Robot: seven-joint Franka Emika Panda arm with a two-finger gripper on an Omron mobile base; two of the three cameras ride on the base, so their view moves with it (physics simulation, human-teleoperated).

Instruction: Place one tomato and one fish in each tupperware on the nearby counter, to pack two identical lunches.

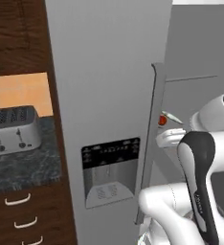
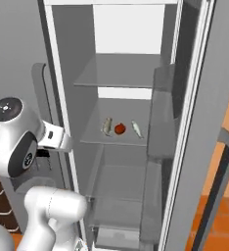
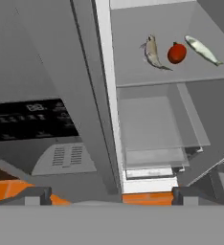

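Observation:
Inside the open fridge, a middle shelf point(image 2: 131, 139) carries one red tomato point(image 2: 119, 129) point(image 3: 176, 53) lying between two silvery fish point(image 2: 106, 126) point(image 2: 136, 128). The hand view shows the same fish, one left of the tomato point(image 3: 152, 51) and one right of it point(image 3: 202, 50). My gripper point(image 3: 111, 196) is open and empty. It hangs in front of the fridge, above and well short of that shelf. The tomato point(image 1: 162, 120) also peeks past the door edge in the left base view. At the left is the black counter point(image 1: 23, 165). The tupperware is out of view.
A steel toaster point(image 1: 13, 130) stands on the counter above brown drawers point(image 1: 23, 210). The fridge's closed left door point(image 1: 109, 95) with its dispenser panel point(image 1: 109, 170) is close to my hand. The right door point(image 2: 209, 147) stands swung open. Lower shelves and a drawer point(image 3: 152, 139) sit under the food.

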